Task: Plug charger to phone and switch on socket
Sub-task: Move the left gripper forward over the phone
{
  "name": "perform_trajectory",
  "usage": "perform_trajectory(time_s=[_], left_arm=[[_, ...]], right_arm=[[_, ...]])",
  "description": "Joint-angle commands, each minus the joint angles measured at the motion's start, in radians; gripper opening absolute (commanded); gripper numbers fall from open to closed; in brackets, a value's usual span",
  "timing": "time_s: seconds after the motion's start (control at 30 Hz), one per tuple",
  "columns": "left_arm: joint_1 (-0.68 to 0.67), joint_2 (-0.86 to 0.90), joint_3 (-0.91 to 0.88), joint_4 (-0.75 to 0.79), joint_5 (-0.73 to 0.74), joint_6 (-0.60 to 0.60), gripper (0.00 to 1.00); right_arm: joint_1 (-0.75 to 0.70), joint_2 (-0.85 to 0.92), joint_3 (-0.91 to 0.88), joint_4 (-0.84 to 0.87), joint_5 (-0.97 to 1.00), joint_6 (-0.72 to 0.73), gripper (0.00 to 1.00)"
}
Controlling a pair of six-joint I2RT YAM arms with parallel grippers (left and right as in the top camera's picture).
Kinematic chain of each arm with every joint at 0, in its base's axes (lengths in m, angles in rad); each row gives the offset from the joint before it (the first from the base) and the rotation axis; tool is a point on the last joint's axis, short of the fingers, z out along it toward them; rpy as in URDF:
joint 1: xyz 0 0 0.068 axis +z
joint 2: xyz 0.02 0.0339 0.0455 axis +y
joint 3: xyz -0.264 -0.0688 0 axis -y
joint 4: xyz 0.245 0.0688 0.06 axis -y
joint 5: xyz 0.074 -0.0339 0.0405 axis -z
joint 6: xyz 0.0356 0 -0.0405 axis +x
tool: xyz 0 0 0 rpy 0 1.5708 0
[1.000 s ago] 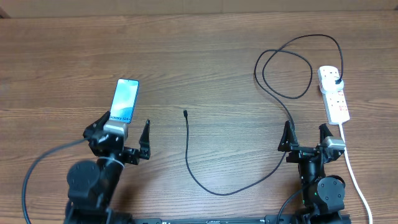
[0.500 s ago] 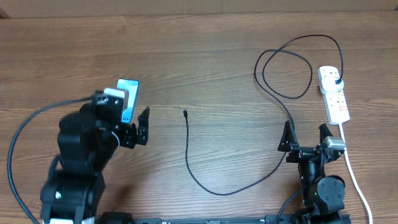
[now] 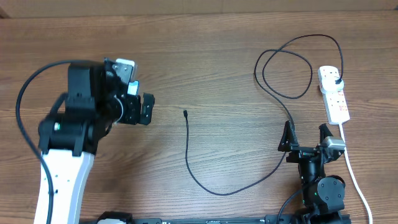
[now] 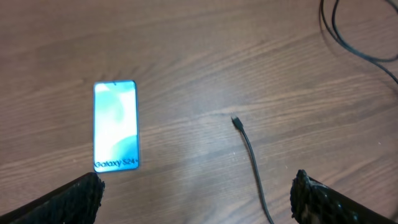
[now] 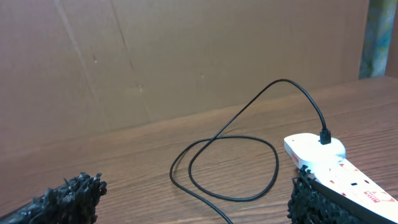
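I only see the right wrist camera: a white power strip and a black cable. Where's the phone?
Observer: The phone lies flat, screen up, over on the left side.
Operator: Is the cable's little end in it?
Observer: No. The charger tip lies on the table beside the phone, not touching it.
Operator: Is the left hand holding something?
Observer: No. The left hand hovers near the phone, open and empty.

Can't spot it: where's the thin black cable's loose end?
Near the overhead view's middle, the thin black cable's connector tip lies on the brown wooden table, right of the slim blue-screened smartphone.
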Motion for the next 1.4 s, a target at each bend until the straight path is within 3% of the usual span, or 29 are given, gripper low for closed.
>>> perform_trajectory(time_s=[0.0,0.6,0.83,1.37], left_arm=[[0.0,0.066,0.085,-0.038,0.089,0.022,1.0],[-0.001,0.304,0.086,-0.121,0.141,0.035,1.0],[0.004,0.316,0.097,-0.11,0.064,0.026,1.0],[0.214,0.316,0.154,-0.112,-0.005,0.047,1.0]], right_arm=[[0.005,-0.009,-0.011,0.007,-0.002,-0.004,1.0],[0.005,-0.009,-0.011,0.007,-0.002,-0.004,1.0],[0.005,-0.009,-0.011,0.007,-0.002,-0.004,1.0],[0.005,-0.009,-0.011,0.007,-0.002,-0.004,1.0]])
